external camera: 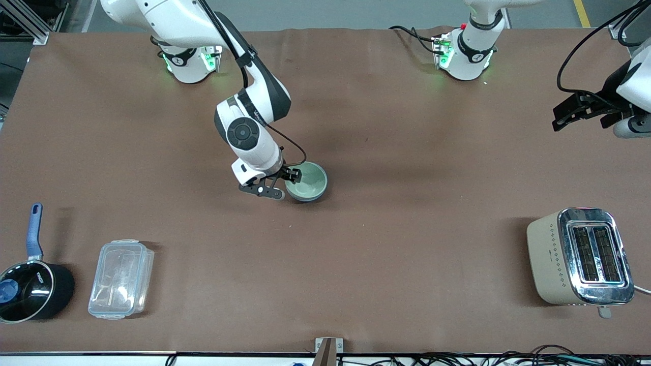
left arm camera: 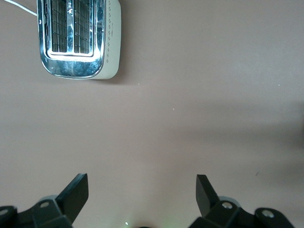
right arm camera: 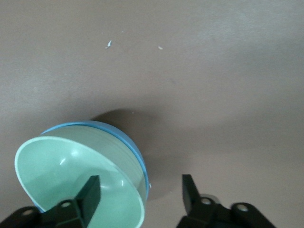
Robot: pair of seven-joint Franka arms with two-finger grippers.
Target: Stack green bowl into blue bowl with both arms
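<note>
Brown cloth covers the whole table [external camera: 386, 264], a bit wrinkled. Nearest the front camera sit a black saucepan [external camera: 31, 291], a clear plastic tub [external camera: 121, 278] and a beige toaster [external camera: 580, 256]. Mid-table, the glossy mint green bowl [external camera: 309, 179] is nested inside the blue bowl [external camera: 305, 197], whose rim just peeks out. The right gripper [external camera: 277, 184] straddles the green rim, fingers apart. The left gripper [left arm camera: 142, 190] hangs open over bare cloth near the toaster's end.
</note>
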